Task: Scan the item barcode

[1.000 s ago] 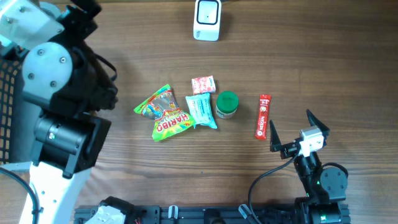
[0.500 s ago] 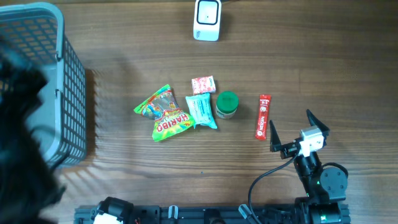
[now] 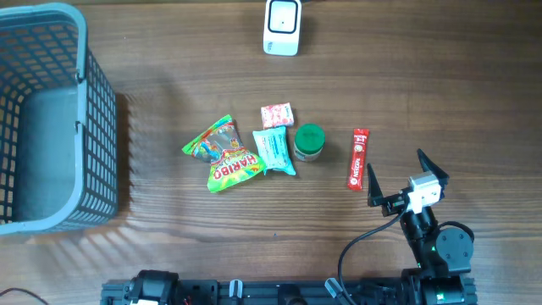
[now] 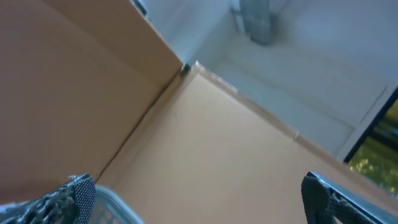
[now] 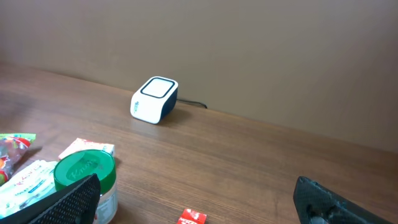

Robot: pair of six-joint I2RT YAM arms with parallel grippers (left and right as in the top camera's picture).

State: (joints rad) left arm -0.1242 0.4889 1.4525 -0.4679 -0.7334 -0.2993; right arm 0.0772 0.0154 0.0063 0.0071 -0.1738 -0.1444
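Several items lie mid-table: a Haribo bag (image 3: 223,155), a teal packet (image 3: 273,151), a small pink packet (image 3: 277,114), a green-lidded jar (image 3: 309,142) and a red stick packet (image 3: 358,158). The white barcode scanner (image 3: 282,26) stands at the far edge. My right gripper (image 3: 398,180) hovers open near the front, just right of the red stick, holding nothing. Its wrist view shows the scanner (image 5: 154,99), the jar (image 5: 85,177) and the tip of the red stick (image 5: 193,217). My left gripper (image 4: 199,202) is out of the overhead view. Its wrist view shows wide-open, empty jaws pointing up at a wall.
A grey-blue mesh basket (image 3: 102,127) stands at the table's left edge; its rim (image 4: 118,208) shows low in the left wrist view. The scanner's cable runs off the far edge.
The left arm, which covered the left of the overhead view, has swung out of it, uncovering the basket. The right arm and the items have not moved.
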